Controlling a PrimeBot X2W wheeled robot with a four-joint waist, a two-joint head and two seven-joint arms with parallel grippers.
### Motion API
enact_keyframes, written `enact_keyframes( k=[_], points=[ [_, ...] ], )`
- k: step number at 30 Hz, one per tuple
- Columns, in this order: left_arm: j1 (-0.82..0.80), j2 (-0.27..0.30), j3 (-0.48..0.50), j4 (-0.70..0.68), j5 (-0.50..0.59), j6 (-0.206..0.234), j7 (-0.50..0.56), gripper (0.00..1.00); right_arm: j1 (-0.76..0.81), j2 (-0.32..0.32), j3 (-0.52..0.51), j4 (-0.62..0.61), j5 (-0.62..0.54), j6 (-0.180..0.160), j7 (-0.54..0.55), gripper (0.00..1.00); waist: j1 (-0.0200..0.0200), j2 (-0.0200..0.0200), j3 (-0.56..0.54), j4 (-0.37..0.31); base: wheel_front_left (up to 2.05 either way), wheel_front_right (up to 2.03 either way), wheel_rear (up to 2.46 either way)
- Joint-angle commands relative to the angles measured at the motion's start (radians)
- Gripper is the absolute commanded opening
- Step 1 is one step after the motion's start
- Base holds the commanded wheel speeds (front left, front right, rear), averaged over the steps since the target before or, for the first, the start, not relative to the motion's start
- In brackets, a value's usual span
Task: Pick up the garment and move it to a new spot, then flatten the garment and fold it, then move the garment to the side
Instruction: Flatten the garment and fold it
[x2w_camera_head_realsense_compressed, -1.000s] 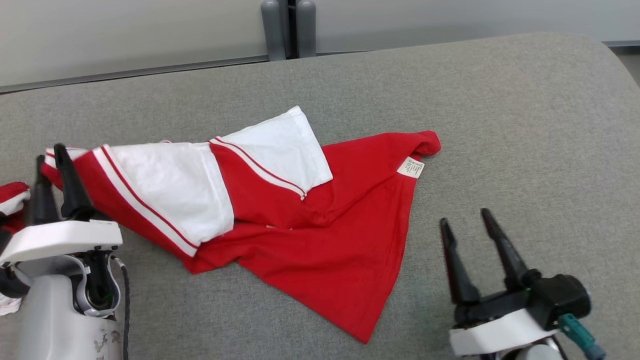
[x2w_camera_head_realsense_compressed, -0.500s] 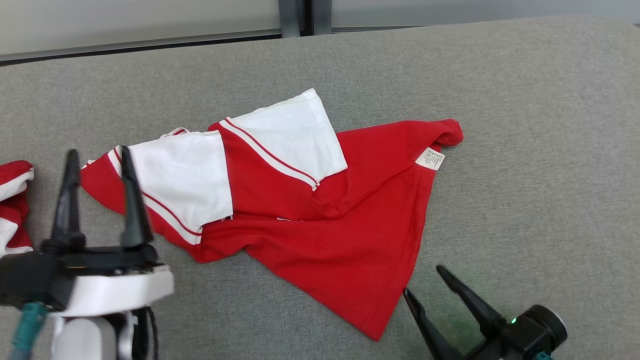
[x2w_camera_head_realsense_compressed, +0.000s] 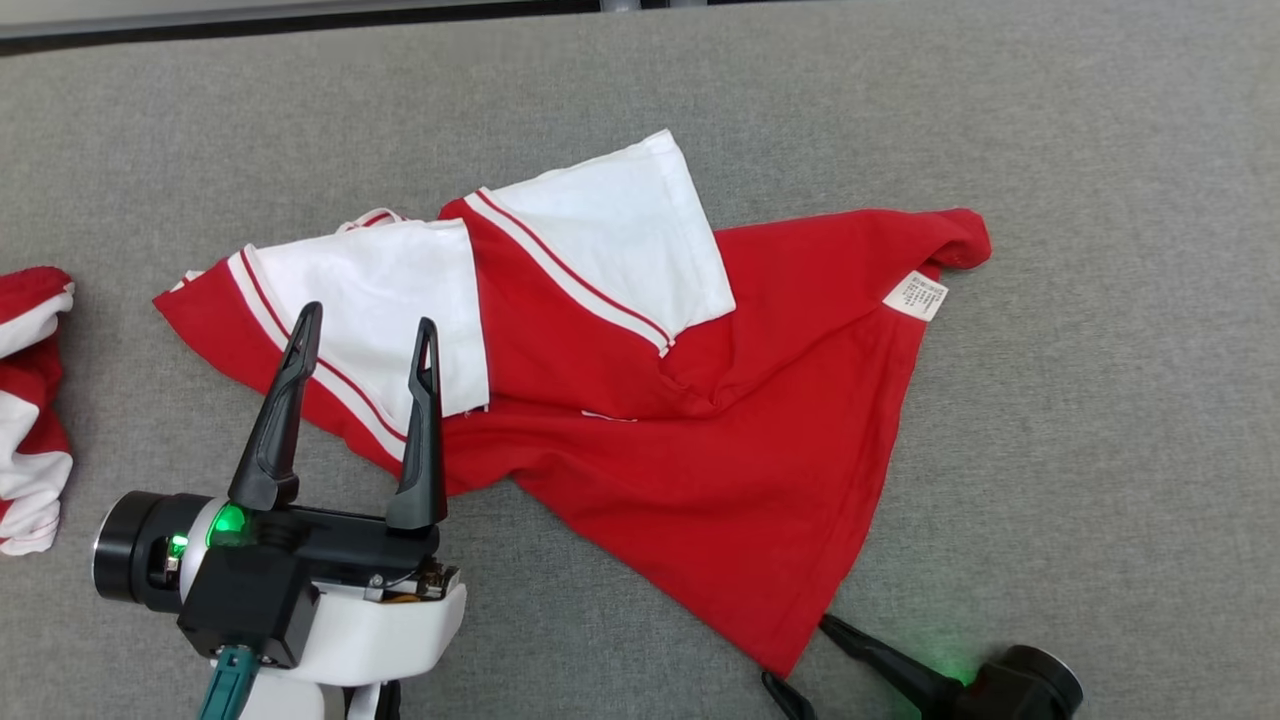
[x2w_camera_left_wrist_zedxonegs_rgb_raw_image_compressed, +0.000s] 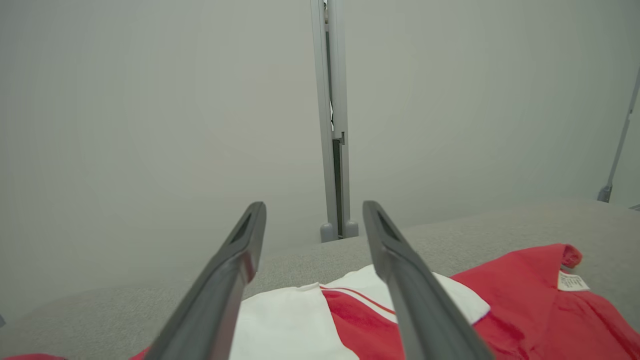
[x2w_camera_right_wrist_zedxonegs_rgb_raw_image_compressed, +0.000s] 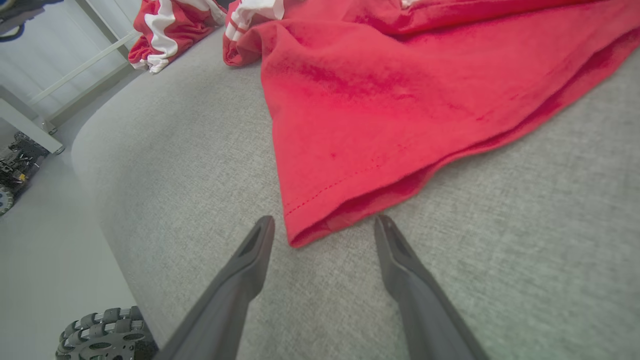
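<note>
The garment (x2w_camera_head_realsense_compressed: 700, 470), a red top with white panels and red stripes, lies crumpled on the grey table (x2w_camera_head_realsense_compressed: 1100, 450). My left gripper (x2w_camera_head_realsense_compressed: 366, 320) stands open above its left, striped white part, with nothing between the fingers. In the left wrist view the left gripper (x2w_camera_left_wrist_zedxonegs_rgb_raw_image_compressed: 314, 207) points over the garment (x2w_camera_left_wrist_zedxonegs_rgb_raw_image_compressed: 510, 300) toward the wall. My right gripper (x2w_camera_head_realsense_compressed: 797, 650) is open at the garment's near red corner. In the right wrist view that corner of the garment (x2w_camera_right_wrist_zedxonegs_rgb_raw_image_compressed: 375, 100) lies just ahead of and between the tips of the right gripper (x2w_camera_right_wrist_zedxonegs_rgb_raw_image_compressed: 324, 220), low over the table.
Another red-and-white cloth (x2w_camera_head_realsense_compressed: 30, 400) is bunched at the table's left edge and also shows as a cloth heap (x2w_camera_right_wrist_zedxonegs_rgb_raw_image_compressed: 165, 30) in the right wrist view. The table's rounded near edge drops to the floor by a wheel (x2w_camera_right_wrist_zedxonegs_rgb_raw_image_compressed: 100, 335). A grey post (x2w_camera_left_wrist_zedxonegs_rgb_raw_image_compressed: 332, 125) stands behind the table.
The head view has tilted down. My left gripper has opened, come off the garment's left end and moved right. My right gripper has dropped toward the garment's near corner.
</note>
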Motion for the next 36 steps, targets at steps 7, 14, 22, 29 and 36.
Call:
enact_keyframes(
  k=[7, 14, 22, 29, 36],
  points=[
    [-0.036, 0.008, -0.005, 0.006, 0.004, 0.007, 0.000, 1.00, -0.082, 0.026, 0.074, 0.075, 0.059, 0.000, 0.007, 0.05, 0.0000, 0.0000, 0.036, 0.026, 0.00, 0.00, 0.00],
    [-0.022, 0.019, 0.010, 0.003, -0.002, 0.016, 0.000, 1.00, -0.082, -0.012, -0.084, 0.056, 0.025, -0.001, 0.000, 0.00, 0.0000, 0.0000, 0.018, 0.006, 0.00, 0.00, 0.00],
    [-0.030, 0.019, 0.002, 0.005, -0.007, 0.003, 0.000, 1.00, -0.056, -0.098, -0.403, -0.038, -0.065, -0.001, -0.001, 0.00, 0.0000, 0.0000, -0.004, -0.030, 0.00, 0.00, 0.00],
    [-0.033, 0.017, -0.018, 0.024, -0.009, -0.009, 0.000, 1.00, -0.058, -0.120, -0.392, 0.082, 0.026, -0.001, 0.001, 0.00, 0.0000, 0.0000, -0.018, -0.045, 0.00, 0.00, 0.00],
    [-0.028, 0.015, -0.042, 0.036, -0.005, -0.016, 0.000, 1.00, -0.105, -0.149, -0.247, 0.133, 0.417, -0.001, 0.046, 0.00, 0.0000, 0.0000, -0.045, -0.047, 0.00, 0.00, 0.00]
  ],
)
